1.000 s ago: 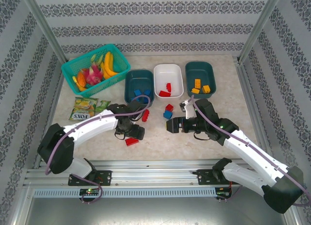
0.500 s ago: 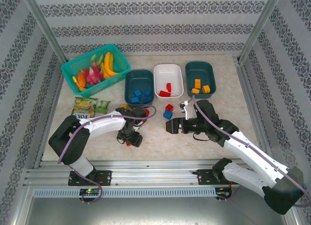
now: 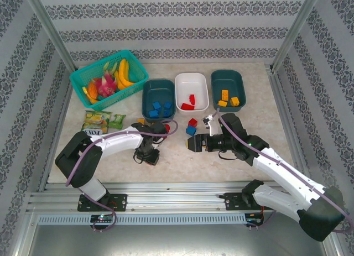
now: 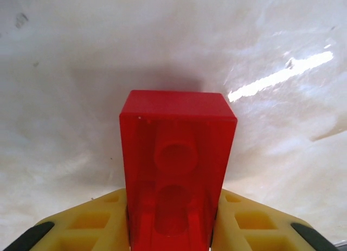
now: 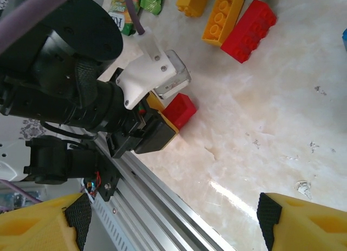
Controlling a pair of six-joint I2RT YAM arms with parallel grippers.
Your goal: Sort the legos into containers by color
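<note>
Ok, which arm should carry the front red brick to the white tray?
Left. The left gripper is clamped on the red brick; the right gripper is open and empty, off to its right.

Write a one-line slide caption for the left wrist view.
Left gripper shut on a red lego, pale table behind.

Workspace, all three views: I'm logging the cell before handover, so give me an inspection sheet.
Surface: pale marbled table, glare patches.
Job's things: blue bricks in left teal tray, red bricks in white tray, orange bricks in right teal tray; loose red brick and loose blue brick mid-table; orange brick and long red brick near the left arm.
Clutter: mesh basket of toy fruit, snack packets.
Grippers: left gripper shut on a red brick; right gripper open, empty.
Cables: purple cable along each arm.
Surroundings: patterned walls, aluminium frame.
</note>
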